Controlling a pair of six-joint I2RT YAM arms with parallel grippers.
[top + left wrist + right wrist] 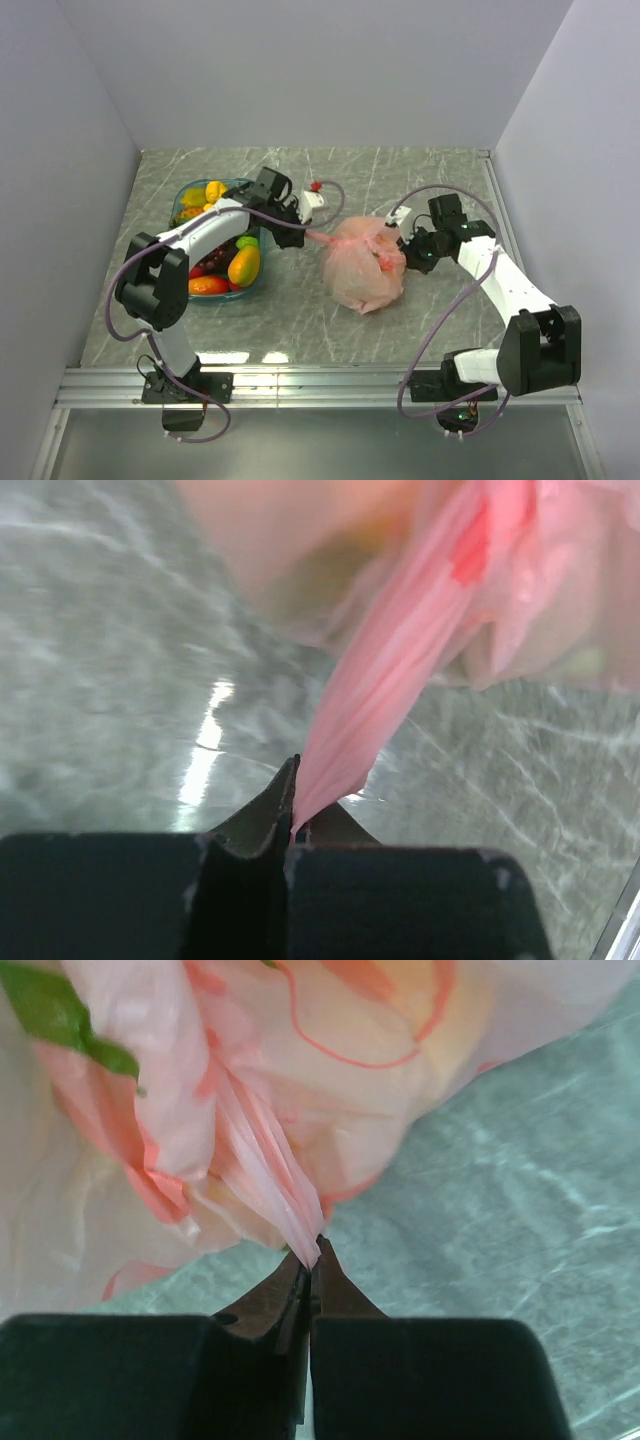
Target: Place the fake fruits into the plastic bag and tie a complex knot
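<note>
The pink plastic bag [363, 265] lies bulging on the table's middle, with fruit shapes showing through it. My left gripper [303, 236] is shut on a stretched pink handle tail [375, 700] at the bag's left. My right gripper [403, 254] is shut on another pleated pink tail [270, 1175] at the bag's right side. The bag fills the top of both wrist views [300, 1070]. Several fake fruits [243, 265], yellow-orange, red and green, lie in the teal tray [182, 195] at the left. A bunched pink twist [385, 262] sits on the bag near my right gripper.
A small red and white piece [315, 187] is mounted on the left gripper. Grey walls close in the table at the back and both sides. A metal rail [320, 385] runs along the near edge.
</note>
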